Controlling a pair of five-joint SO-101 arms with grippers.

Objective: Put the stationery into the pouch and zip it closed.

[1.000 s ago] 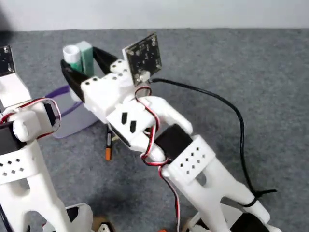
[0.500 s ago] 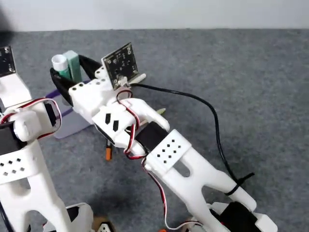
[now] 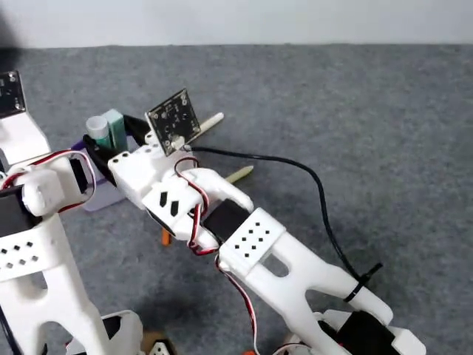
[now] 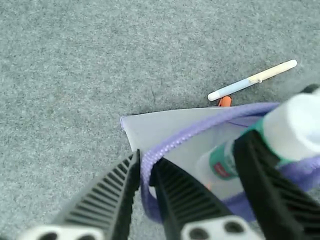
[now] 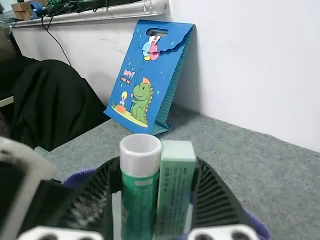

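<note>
On the grey table [image 3: 384, 111] the job looks to be somewhere in its early-to-middle part. The right arm [image 3: 251, 237] leans across to the pouch [image 4: 165, 125], which lies open near the left arm [image 3: 37, 237] with its purple zip [image 4: 200, 132] undone. The left gripper [image 4: 143, 165] has its jaws closed narrow on the pouch rim, pinching it up so the mouth gapes. The right gripper [image 5: 155, 172] hangs over that mouth with its jaws clamped on two things side by side: a glue stick [image 5: 139, 200], white cap up, and a green eraser [image 5: 175, 190] touching it. In the left wrist view the glue stick's lower end appears to be past the rim and inside, though nothing is let go yet. Whether anything already lies in the pouch I cannot tell. Left to do, as I judge it: drop this pair, then fetch what lies loose on the table beside the arm, namely a cream pen [image 3: 211, 120], a second pen [image 3: 240, 174] and an orange marker [image 3: 165, 236] part-hidden under the arm, and last draw the zip shut
</note>
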